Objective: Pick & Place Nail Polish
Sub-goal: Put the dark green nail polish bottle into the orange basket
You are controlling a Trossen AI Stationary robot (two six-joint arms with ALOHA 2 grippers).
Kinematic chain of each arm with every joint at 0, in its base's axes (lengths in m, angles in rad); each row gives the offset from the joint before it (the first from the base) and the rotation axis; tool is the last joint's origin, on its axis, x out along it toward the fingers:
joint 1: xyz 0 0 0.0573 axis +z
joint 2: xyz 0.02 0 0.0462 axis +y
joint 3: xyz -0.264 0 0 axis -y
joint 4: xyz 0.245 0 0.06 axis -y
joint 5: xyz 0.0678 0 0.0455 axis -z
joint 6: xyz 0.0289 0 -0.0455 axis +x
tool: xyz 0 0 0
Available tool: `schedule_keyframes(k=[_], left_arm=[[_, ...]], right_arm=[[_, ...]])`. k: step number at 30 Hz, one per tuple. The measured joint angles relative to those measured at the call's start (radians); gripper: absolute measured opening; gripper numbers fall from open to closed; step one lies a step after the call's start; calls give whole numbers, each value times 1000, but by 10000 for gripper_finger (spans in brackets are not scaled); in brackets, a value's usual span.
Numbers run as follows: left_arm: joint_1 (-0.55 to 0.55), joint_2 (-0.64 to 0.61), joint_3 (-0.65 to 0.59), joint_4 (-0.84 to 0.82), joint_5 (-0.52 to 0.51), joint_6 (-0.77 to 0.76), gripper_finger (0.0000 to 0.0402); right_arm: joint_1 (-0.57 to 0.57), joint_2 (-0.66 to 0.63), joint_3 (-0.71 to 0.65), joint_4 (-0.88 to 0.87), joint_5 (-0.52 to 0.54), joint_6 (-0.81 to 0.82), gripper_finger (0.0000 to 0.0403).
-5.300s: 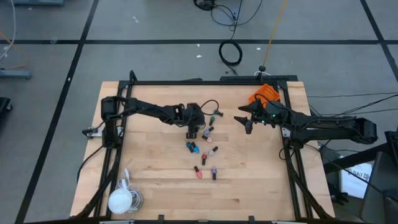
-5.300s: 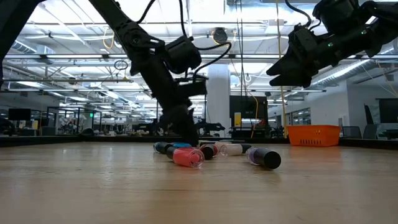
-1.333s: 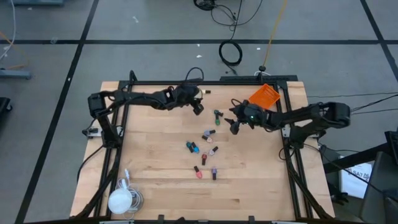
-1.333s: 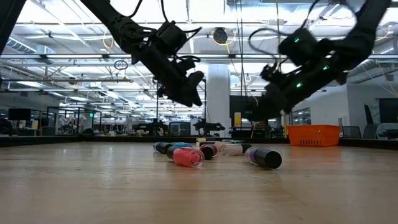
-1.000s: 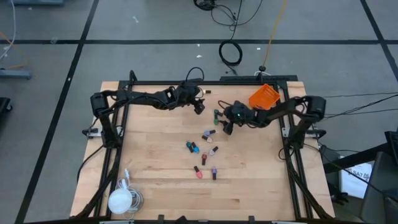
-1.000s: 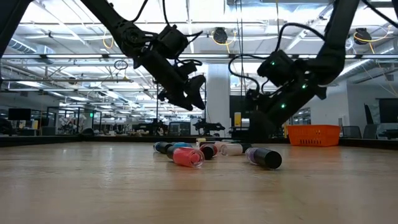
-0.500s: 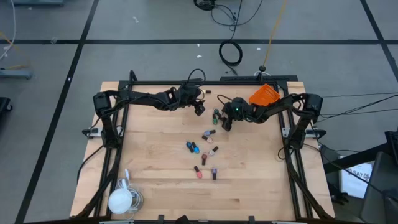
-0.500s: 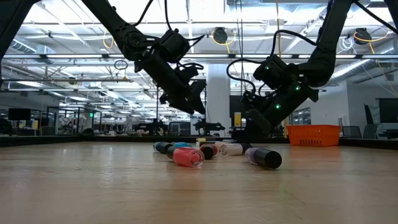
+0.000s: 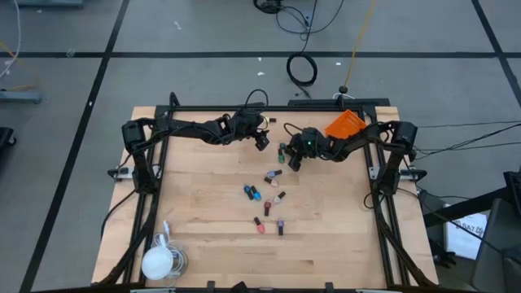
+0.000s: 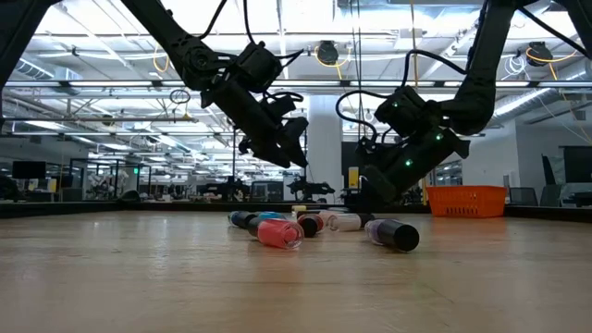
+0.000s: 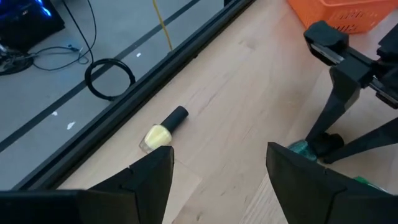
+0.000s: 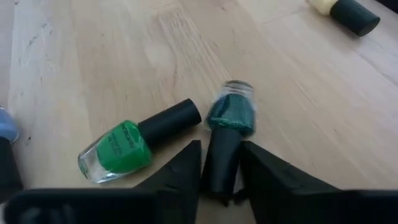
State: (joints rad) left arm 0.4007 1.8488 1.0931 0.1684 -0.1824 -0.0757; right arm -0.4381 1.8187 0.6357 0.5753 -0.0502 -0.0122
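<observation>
Several nail polish bottles [image 9: 273,175] lie on their sides in the middle of the wooden table. A yellow one [image 11: 163,129] lies alone near the far edge. A teal bottle [image 12: 231,115] and a green bottle [image 12: 118,149] lie side by side at the far middle. My right gripper [image 12: 221,146] has come down on the teal one and is shut on it. My left gripper [image 9: 261,142] hangs open above the table, just to the left of the right gripper, with nothing between its fingers [image 11: 152,177]. My right gripper pinches the teal bottle's dark cap [image 12: 222,163] between its two fingers. The fingers slant down from the table's right side and lie along the bottle. The glass body [image 11: 301,148] points away from the gripper. It still rests on the wood.
An orange bin [image 9: 346,124] stands at the far right corner, behind my right arm. A white bulb with a cord [image 9: 159,262] lies at the near left corner. Black frame rails [image 9: 151,195] run along the table's left, far and right sides.
My right gripper has crept toward the table's left and down onto the teal and green bottles.
</observation>
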Motion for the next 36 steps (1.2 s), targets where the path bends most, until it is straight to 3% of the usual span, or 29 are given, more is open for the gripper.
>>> schedule_keyframes(k=[3,13,20,29,36], left_arm=[[0,0,0,0,0,-7,253],[-2,0,0,-3,1,-20,253],[-7,0,0,-10,1,-30,253],[-10,-1,0,-9,1,-32,253],[-10,-1,0,-8,1,-31,253]], right_arm=[[1,0,0,-4,-3,-5,51],[5,-62,-7,-13,-7,4,50],[8,-317,-4,-113,13,0,50],[8,-652,-5,-396,157,-1,50],[7,-800,-5,-621,317,25,50]])
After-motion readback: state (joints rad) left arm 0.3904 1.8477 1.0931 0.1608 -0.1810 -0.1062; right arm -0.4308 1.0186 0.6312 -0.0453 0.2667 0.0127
